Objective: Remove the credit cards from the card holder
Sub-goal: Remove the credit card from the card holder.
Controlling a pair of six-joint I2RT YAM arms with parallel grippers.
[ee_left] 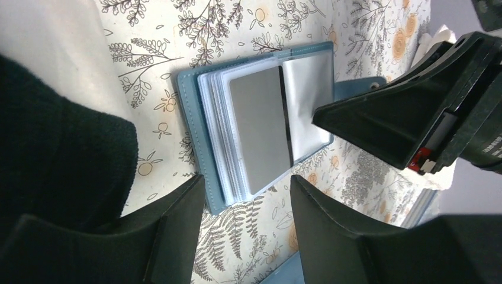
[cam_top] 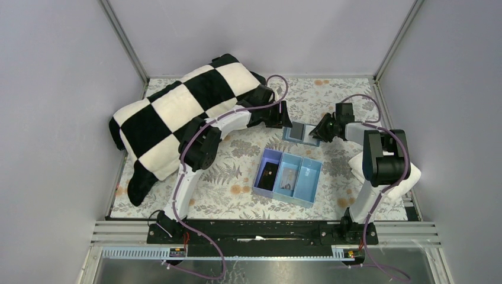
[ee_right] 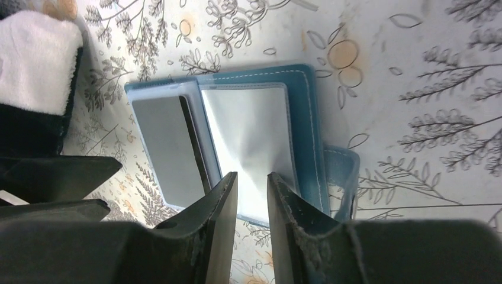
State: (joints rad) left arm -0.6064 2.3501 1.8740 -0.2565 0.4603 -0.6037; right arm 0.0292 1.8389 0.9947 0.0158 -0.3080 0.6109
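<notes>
As 1 holder [ee_left: 190, 121] lies open, 1 card [ee_left: 260, 127] vis.

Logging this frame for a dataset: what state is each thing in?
Card holder: open, lying flat.
Credit card: inside the holder, not yet removed.
Left gripper: jaws wide apart, empty.
Right gripper: jaws slightly apart at the holder's edge; grip unclear.
Tray: partly filled.

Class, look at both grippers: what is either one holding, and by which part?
Nothing is gripped. The left gripper stands open at the edge of the card holder; the right gripper, tips narrowly parted, sits over its clear page, clamping nothing.
</notes>
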